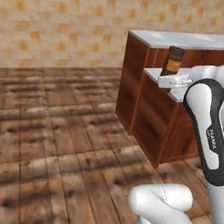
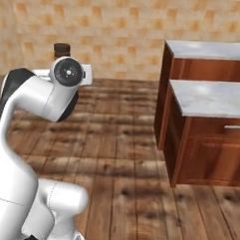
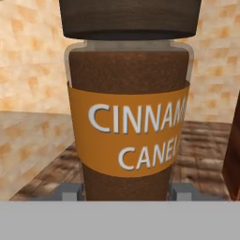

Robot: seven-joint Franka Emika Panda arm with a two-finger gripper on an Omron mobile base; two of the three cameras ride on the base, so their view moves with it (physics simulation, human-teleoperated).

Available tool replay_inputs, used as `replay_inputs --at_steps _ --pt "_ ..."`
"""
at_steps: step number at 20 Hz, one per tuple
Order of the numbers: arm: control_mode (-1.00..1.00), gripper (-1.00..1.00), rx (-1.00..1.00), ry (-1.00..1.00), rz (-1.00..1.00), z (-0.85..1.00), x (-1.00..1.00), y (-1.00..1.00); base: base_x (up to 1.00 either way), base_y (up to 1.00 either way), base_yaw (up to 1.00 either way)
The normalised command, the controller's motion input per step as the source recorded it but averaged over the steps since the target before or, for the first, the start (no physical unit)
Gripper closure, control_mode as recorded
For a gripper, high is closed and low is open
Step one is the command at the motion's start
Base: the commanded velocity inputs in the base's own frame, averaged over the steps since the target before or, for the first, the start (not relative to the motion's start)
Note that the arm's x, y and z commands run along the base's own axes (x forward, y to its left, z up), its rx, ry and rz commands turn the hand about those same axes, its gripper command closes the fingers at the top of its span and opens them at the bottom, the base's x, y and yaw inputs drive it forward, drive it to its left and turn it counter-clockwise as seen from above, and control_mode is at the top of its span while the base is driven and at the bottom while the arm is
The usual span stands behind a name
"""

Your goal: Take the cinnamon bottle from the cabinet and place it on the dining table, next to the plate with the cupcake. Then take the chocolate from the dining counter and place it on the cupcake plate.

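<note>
The cinnamon bottle (image 3: pixel 129 117) stands upright between the gripper (image 3: pixel 127 191) fingers, its orange label facing the hand camera and its dark cap on top. The fingers (image 3: pixel 70 191) pinch it low on both sides. In the left base view the bottle (image 1: pixel 172 62) is held in the air just before the near corner of the dining counter (image 1: pixel 194 41), short of its lower marble step, well clear of the plank floor (image 1: pixel 55 136).
</note>
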Motion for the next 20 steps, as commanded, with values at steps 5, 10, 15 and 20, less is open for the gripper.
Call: replay_inputs --at_steps 5,10,15,20 --pt "1.00 1.00 0.00 0.00 0.00 0.00 0.00 0.00 0.94 0.09 0.00" --pt "1.00 1.00 0.00 0.00 0.00 0.00 0.00 0.00 0.94 0.09 0.00" --pt "1.00 1.00 0.00 0.00 0.00 0.00 0.00 0.00 0.94 0.08 0.00" --pt "1.00 1.00 0.00 0.00 0.00 0.00 0.00 0.00 0.94 0.08 0.00"
